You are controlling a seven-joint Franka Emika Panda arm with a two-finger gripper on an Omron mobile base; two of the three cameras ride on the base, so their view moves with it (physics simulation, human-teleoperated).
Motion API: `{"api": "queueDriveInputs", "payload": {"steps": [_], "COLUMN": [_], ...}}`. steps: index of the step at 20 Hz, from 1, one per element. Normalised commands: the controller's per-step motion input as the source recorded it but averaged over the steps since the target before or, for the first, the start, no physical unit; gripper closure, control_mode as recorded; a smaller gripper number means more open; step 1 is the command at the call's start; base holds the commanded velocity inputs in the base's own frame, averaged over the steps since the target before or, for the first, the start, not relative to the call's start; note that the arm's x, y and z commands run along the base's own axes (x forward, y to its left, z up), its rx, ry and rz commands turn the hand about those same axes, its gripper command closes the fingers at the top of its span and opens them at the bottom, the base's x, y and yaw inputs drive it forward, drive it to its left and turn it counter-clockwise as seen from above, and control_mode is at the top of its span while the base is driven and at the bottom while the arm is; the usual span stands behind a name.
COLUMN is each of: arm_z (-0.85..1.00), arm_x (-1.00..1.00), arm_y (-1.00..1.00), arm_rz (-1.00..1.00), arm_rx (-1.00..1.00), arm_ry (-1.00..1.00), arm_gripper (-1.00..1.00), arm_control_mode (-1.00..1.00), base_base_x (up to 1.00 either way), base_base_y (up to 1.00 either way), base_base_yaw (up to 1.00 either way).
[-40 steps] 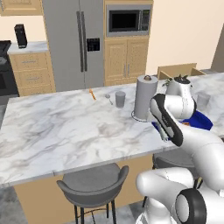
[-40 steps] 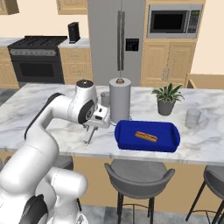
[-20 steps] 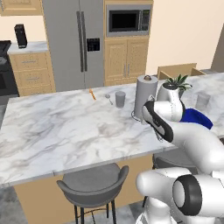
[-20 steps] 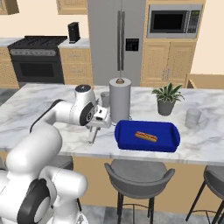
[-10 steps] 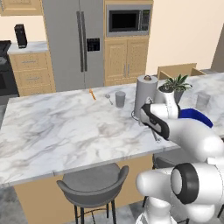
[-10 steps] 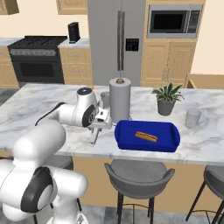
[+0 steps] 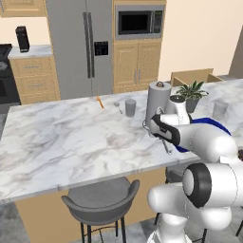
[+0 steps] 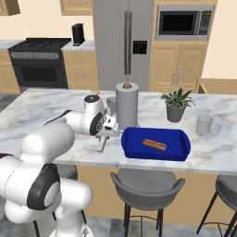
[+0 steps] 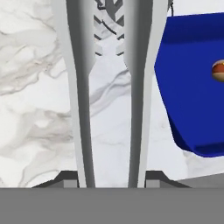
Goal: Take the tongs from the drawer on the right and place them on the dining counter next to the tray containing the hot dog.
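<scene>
The arm (image 8: 51, 139) is glossy white, built of fat rounded segments with dark grey rings at the joints. A black band wraps the wrist link (image 7: 167, 132). Its base (image 7: 190, 223) is bulbous and white too.

Left base view looked from behind the arm's left, forward and down over the dining counter (image 7: 71, 142). Right base view faced the same counter from behind the arm's right. Both shared the tray (image 8: 178, 150) and the paper-towel roll (image 7: 157, 102). Hand view sat very close, looking along the tongs (image 9: 109, 87) at the counter and the tray's edge.
</scene>
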Motion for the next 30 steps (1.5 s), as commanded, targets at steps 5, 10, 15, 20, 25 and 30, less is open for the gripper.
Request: {"api": "queueDriveInputs", "payload": {"steps": [5, 10, 15, 20, 25, 30], "arm_z": [-0.19, -0.14, -0.12, -0.18, -0.18, -0.14], "arm_x": [0.07, 0.05, 0.06, 0.1, 0.11, 0.07], "arm_y": [-0.08, -0.05, 0.0, -0.08, -0.09, -0.05], "arm_rz": [0.0, 0.0, 0.0, 0.01, 0.01, 0.01], "arm_rx": [0.0, 0.0, 0.0, 0.0, 0.0, 0.0], "arm_ry": [0.0, 0.0, 0.0, 0.0, 0.0, 0.0], "arm_gripper": [1.0, 1.0, 1.0, 1.0, 1.0, 1.0], "arm_control_mode": [-1.0, -1.0, -1.0, -1.0, -1.0, -1.0], "base_base_x": [0.0, 0.0, 0.0, 0.0, 0.0, 0.0], "base_base_y": [0.0, 0.0, 0.0, 0.0, 0.0, 0.0], "base_base_yaw": [0.0, 0.0, 0.0, 0.0, 0.0, 0.0]}}
